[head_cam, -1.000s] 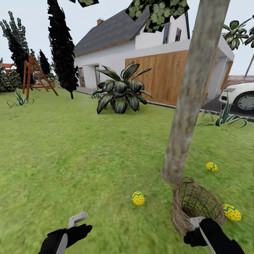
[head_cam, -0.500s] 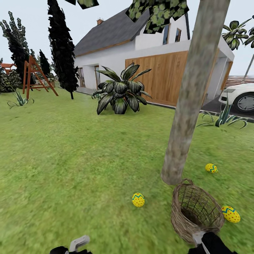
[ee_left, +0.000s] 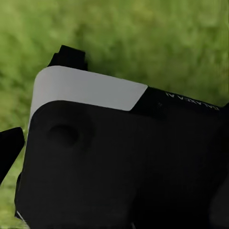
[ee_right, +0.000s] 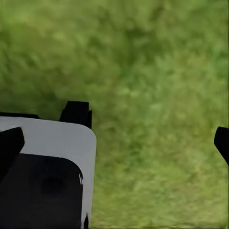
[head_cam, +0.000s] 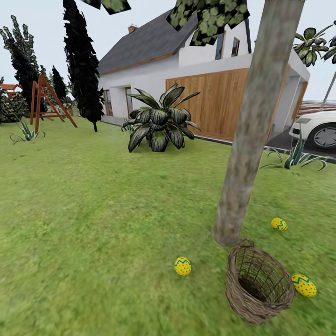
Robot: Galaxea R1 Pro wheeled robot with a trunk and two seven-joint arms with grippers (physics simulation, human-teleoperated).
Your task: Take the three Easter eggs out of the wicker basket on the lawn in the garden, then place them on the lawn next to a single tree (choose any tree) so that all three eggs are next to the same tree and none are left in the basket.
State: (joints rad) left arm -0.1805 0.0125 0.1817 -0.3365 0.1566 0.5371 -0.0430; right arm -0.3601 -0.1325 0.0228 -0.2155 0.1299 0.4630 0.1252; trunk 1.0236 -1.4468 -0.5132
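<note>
Head view showed three Easter eggs (head_cam: 183,266) (head_cam: 304,285) (head_cam: 279,224) lying by the tree (head_cam: 247,154), wicker basket (head_cam: 233,294) emptied, so you looked finished; right gripper (ee_right: 115,142) gaped wide over bare lawn (ee_right: 157,71), holding nothing, left gripper (ee_left: 10,149) unreadable, next just verify.

The head view looks forward and slightly down from standing height across the lawn (head_cam: 93,224), with the tree (head_cam: 247,140) trunk close in the right foreground and the house (head_cam: 154,70) well beyond. The left wrist view faces straight down, very near dark and white robot housing (ee_left: 119,157) that blocks most of the grass. The right wrist view also faces down onto blurred grass at close range; all three views share the lawn surface.
</note>
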